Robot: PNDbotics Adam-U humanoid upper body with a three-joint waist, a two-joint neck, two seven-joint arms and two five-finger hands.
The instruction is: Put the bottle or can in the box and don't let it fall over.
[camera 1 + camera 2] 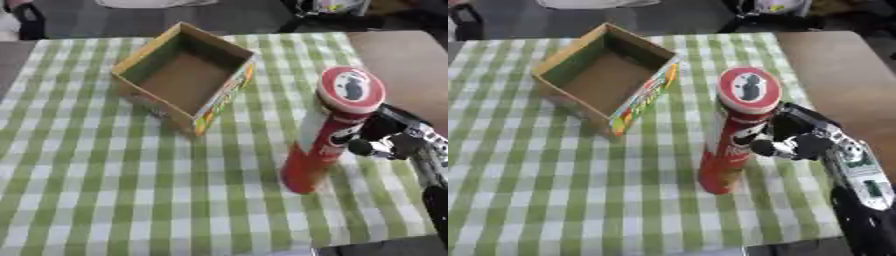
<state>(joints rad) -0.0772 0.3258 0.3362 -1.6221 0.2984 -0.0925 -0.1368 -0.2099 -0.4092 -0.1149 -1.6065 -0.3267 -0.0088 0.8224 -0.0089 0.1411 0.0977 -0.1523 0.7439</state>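
Okay, quick pass.
Can: tall red crisp can (732, 137) with white-and-red lid, upright on the green-checked cloth (105, 200), near the right front of the tabletop (842, 70).
Can position: outside the box, well apart from it, to its right and nearer the camera.
Right hand: right hand (796, 141) comes in from the right, fingers beside the can's upper half, just under the lid; reads as not yet closed on the can, though the far-side fingers are hidden.
Why that grip: likely high on the body so the tall can hangs straight when lifted; a side hold leaves the base free to go down flat.
Box: open cardboard box (188, 75), colourful printed side, sits askew at the back left, mouth up, nothing inside.
Why box open-up: the can can go in from above.
Left hand: not showing in either view.
Stage: looks like grasp not yet made, lift not yet started; can base seems on the cloth.
Risk: tall narrow can, low box walls; tipping likely if it is released tilted.
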